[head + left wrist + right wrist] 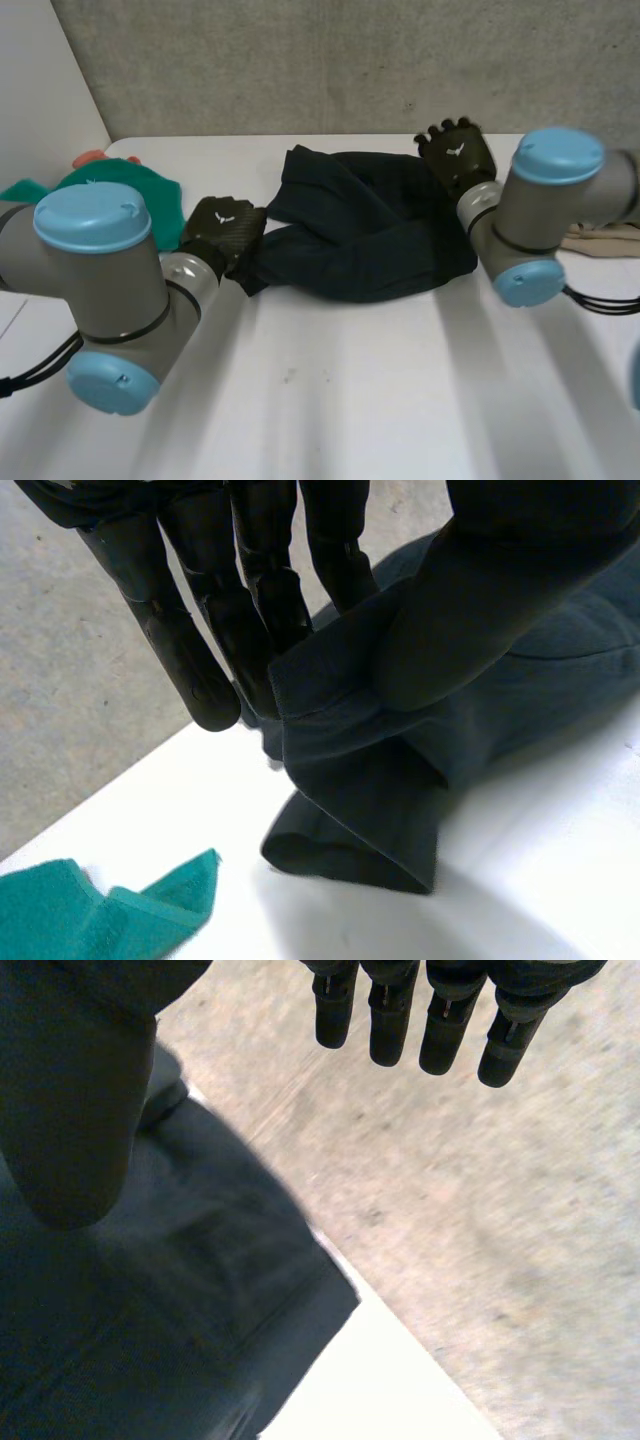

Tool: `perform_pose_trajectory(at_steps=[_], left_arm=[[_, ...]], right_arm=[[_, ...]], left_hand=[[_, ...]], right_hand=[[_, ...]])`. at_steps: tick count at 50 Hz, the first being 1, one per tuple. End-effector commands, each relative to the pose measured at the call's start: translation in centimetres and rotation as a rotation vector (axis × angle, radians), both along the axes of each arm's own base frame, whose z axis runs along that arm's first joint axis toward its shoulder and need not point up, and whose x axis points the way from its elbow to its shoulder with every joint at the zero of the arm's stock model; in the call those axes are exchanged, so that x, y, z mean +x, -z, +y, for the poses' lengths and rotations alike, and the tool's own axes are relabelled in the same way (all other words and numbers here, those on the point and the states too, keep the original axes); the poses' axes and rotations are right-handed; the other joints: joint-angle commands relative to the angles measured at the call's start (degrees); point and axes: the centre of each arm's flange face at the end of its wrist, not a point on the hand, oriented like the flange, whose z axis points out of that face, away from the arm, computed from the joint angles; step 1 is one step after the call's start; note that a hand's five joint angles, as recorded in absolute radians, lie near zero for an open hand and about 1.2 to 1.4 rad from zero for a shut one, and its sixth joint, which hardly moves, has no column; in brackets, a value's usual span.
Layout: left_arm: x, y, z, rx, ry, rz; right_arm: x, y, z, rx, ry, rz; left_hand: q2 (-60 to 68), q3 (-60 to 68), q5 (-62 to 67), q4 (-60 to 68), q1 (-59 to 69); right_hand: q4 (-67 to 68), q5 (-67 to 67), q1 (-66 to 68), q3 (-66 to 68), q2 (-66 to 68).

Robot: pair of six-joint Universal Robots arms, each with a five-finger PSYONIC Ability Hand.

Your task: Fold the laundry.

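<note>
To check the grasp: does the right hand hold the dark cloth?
No: the right hand has straight fingers over the cloth, holding nothing.

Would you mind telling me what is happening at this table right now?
The robot is partway into handling a dark navy garment that lies crumpled in the middle of the white table. Its left hand pinches the garment's left end between fingers and thumb. Its right hand is open over the far right corner, holding nothing. A green cloth waits beside the left arm.
</note>
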Motion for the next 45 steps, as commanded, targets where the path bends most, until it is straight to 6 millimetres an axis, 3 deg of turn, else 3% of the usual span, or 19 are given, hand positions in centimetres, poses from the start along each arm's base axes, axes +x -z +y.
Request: perform_pose_trajectory(at_steps=[1,7,13,18,25,37,42,45], left_arm=[[-0.8,-0.7,-1.7,-0.025,-0.008,0.044],[-1.3,-0.6,-2.5,-0.035,-0.008,0.052],[-1.4,-0.5,-2.8,-0.035,-0.008,0.052],[-1.4,-0.4,-2.8,-0.030,-0.008,0.051],[-1.2,0.0,-2.6,-0.013,-0.010,0.041],[-0.6,0.0,-3.4,-0.015,-0.032,0.044],[-0.6,-0.2,-3.5,-0.021,-0.033,0.046],[-0.5,-0.4,-3.7,-0.026,-0.039,0.049]], right_arm=[[-2.8,-4.0,5.5,0.067,-0.002,0.086],[-4.6,-0.9,10.0,0.299,-0.044,0.199],[-6.0,1.5,10.8,0.397,-0.070,0.217],[-5.4,2.0,9.8,0.339,-0.118,0.172],[-3.6,4.7,6.0,0.178,-0.116,0.131],[-2.4,8.8,2.7,0.179,-0.120,0.144],[-2.1,8.4,1.9,0.146,-0.120,0.135],[-2.1,6.6,1.6,0.106,-0.114,0.125]], left_hand=[[11.10,11.54,12.85,11.19,15.16],[11.10,11.54,12.85,11.19,15.16],[11.10,11.54,12.85,11.19,15.16],[11.10,11.54,12.85,11.19,15.16],[11.10,11.54,12.85,11.19,15.16],[11.10,11.54,12.85,11.19,15.16],[11.10,11.54,12.85,11.19,15.16],[11.10,11.54,12.85,11.19,15.16]], right_hand=[[8.14,9.45,7.55,8.35,8.44],[27.80,29.10,27.20,28.00,28.10],[29.19,30.50,28.60,29.40,29.49],[22.81,24.11,22.22,23.02,23.11],[19.27,20.57,18.67,19.47,19.57],[22.62,23.93,22.03,22.83,22.93],[65.02,66.32,64.43,65.23,65.32],[65.13,66.43,64.53,65.33,65.43]])
